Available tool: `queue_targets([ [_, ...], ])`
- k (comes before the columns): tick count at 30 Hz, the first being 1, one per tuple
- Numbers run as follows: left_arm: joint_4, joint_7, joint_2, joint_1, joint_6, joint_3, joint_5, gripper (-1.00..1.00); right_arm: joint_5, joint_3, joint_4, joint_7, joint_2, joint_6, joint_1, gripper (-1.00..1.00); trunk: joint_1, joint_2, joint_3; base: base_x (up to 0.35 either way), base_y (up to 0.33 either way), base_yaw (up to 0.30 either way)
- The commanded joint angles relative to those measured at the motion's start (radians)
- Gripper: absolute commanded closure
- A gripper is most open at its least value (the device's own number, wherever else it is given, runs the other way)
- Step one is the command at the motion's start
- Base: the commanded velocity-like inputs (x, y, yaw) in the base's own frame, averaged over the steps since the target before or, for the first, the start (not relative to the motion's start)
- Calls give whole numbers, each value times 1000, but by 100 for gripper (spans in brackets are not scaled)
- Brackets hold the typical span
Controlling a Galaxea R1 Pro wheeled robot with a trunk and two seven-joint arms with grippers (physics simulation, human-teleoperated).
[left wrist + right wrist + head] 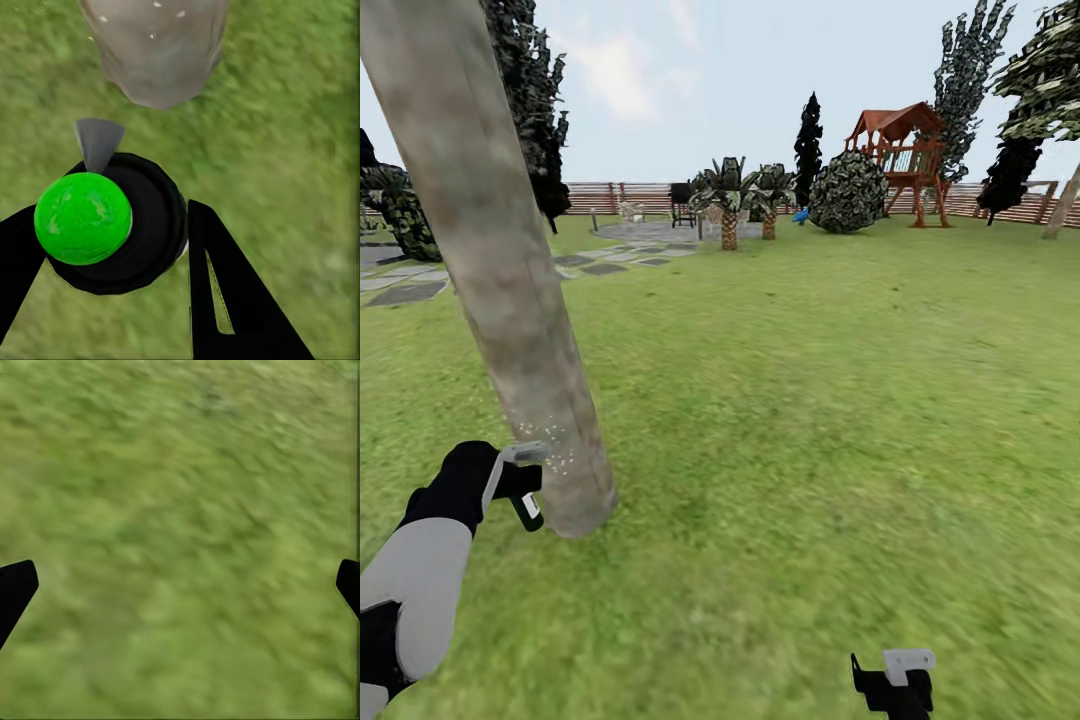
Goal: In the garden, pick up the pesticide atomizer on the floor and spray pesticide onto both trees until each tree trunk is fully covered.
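Beside the tree trunk (pixel 510 300), left gripper (pixel 520 490) clasps the pesticide atomizer (pixel 112 225).

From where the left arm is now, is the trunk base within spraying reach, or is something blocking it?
Probably yes. The left gripper holds the pesticide atomizer right beside the tree trunk, near its base, with only open grass between them in the left wrist view. White specks of pesticide already dot the bark there.
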Motion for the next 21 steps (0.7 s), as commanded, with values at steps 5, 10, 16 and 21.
queue_targets([
  [5, -3, -9, 8, -2, 4, 4, -8, 100, -8, 9, 1, -3, 0, -2, 0, -100, 0, 0, -1, 145, -240, 0],
  [10, -4, -9, 9, -2, 4, 5, -6, 100, -8, 9, 1, -3, 0, -2, 0, -100, 0, 0, -1, -45, -274, 26],
  [16, -4, -8, 10, -3, 4, 5, -6, 100, -8, 9, 0, -3, 0, -2, 0, -100, 0, 0, -1, -63, -276, 241],
  [21, -61, -8, 12, -10, 22, 7, -6, 100, -8, 9, 1, -3, 0, -2, 0, -100, 0, 0, -1, -5, -276, 275],
])
